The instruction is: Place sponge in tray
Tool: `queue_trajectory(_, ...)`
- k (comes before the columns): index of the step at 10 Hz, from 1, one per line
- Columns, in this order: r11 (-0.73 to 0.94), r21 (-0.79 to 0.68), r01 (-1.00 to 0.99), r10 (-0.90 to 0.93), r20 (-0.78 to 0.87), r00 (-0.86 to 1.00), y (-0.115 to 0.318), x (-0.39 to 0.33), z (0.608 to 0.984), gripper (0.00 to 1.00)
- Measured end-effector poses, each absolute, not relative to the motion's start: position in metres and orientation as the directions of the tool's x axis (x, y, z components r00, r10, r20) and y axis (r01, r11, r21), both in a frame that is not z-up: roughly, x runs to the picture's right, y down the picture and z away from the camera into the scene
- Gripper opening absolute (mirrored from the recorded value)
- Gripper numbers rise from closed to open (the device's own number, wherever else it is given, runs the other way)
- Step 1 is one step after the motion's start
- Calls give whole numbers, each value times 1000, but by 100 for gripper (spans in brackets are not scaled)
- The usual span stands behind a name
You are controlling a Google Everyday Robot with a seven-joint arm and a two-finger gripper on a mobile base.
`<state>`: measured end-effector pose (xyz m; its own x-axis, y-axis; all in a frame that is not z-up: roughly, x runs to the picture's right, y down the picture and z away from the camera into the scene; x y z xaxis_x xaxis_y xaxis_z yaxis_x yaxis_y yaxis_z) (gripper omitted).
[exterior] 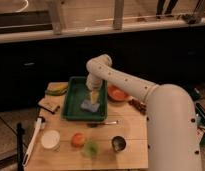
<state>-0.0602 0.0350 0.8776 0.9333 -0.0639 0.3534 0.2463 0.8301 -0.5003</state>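
A green tray (71, 100) lies at the back middle of the wooden table. A blue-grey sponge (89, 105) rests inside it, toward its right front. My gripper (92, 96) hangs from the white arm over the tray, right above the sponge but clear of it.
An orange bowl (116, 93) sits right of the tray, a yellow-green item (56, 89) left of it, a dark flat thing (48, 105) at front left. At the front stand a white cup (50, 140), an orange fruit (78, 139), a green item (90, 147), a metal cup (118, 144). A utensil (102, 123) lies by the tray.
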Motion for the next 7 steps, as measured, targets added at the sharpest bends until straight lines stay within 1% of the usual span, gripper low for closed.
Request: queue_trajectory(7, 837, -479, 265, -82, 369, 926, 35, -61, 875, 80)
